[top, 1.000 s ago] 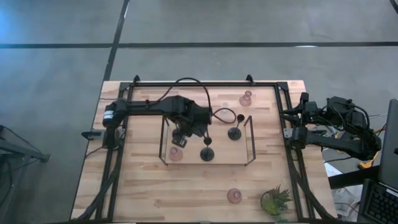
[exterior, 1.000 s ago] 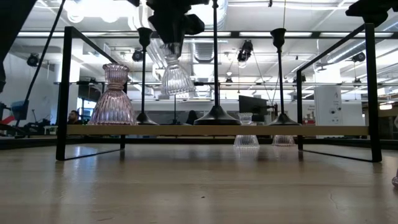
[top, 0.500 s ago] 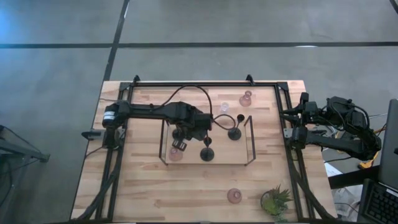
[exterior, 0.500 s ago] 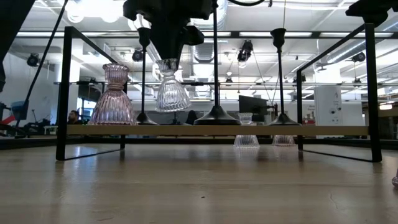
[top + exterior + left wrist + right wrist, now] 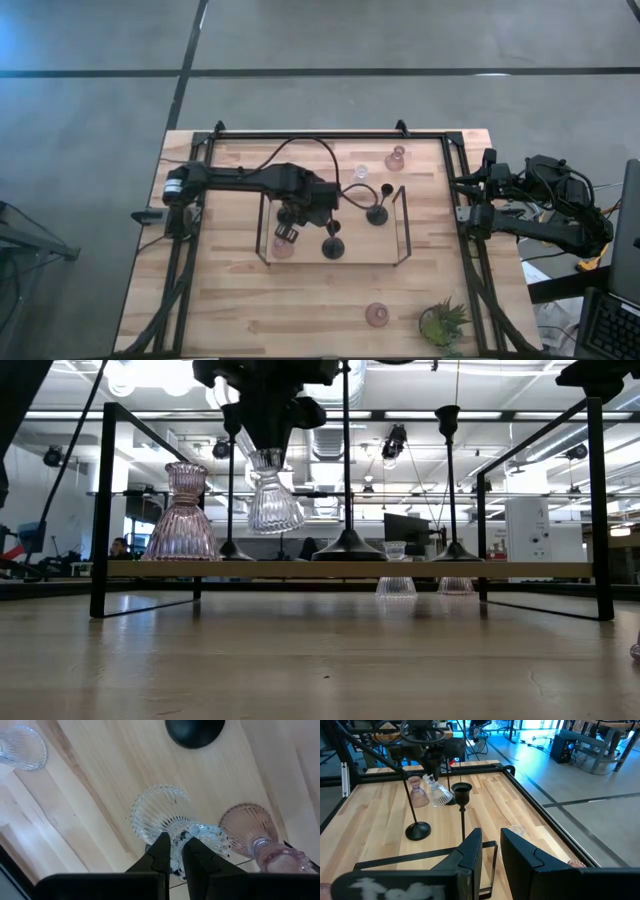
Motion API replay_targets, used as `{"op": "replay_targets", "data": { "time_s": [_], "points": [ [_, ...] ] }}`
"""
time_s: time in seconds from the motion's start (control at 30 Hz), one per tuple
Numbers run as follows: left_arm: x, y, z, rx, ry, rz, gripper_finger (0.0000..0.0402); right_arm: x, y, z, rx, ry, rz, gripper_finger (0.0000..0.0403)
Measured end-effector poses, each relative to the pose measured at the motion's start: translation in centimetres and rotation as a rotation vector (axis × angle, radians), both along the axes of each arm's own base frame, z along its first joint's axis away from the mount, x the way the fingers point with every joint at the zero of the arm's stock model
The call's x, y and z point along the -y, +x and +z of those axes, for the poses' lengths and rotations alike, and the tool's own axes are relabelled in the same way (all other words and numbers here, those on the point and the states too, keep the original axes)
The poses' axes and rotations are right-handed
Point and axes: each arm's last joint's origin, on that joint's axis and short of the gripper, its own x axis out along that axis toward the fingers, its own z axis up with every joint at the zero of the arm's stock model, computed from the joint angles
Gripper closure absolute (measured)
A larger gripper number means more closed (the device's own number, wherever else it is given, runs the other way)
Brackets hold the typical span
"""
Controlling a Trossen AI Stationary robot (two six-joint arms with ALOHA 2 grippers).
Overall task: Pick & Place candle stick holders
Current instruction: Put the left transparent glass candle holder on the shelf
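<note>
Left gripper (image 5: 268, 452) clamps clear glass holder (image 5: 274, 502), lifted above shelf (image 5: 400, 569)

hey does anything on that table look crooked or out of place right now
One thing: the clear glass candle holder hangs tilted in the left gripper, off the raised shelf beside the upright pink glass holder. It is mid-carry, not fallen. Everything else visible stands upright.
</note>
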Motion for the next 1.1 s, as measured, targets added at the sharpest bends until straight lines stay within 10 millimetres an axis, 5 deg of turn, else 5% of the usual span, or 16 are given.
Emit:
{"op": "replay_targets", "data": {
  "time_s": [1.1],
  "points": [
    [0.9, 0.0, -1.6, -0.028, -0.048, -0.041, 0.0371, 0.0, 0.0, 0.0, 0.000, 0.000, 0.000, 0.0339]
  ]
}}
